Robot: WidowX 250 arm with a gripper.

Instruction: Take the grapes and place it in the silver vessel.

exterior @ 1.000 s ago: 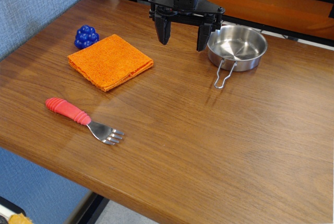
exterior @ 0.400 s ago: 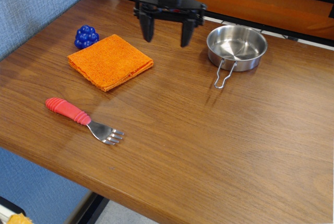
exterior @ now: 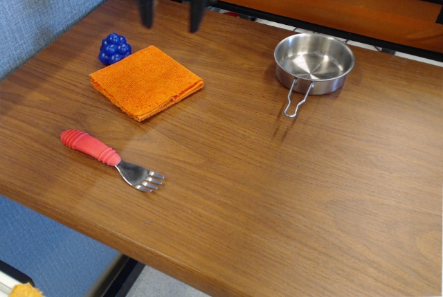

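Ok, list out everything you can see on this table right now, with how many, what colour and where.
grapes: one bunch, deep blue, far left, just behind the cloth's back corner
cloth: one, orange, folded, left of centre
fork: one, red handle with metal tines, front left
silver vessel: one, shiny steel, empty, far right, wire handle towards the front
table: one, brown wood
gripper: one, black, fingers apart, above the table's far edge, to the right of the grapes

One grapes [exterior: 114, 48], one silver vessel [exterior: 313, 62], one cloth [exterior: 145, 80], one fork [exterior: 111, 158].
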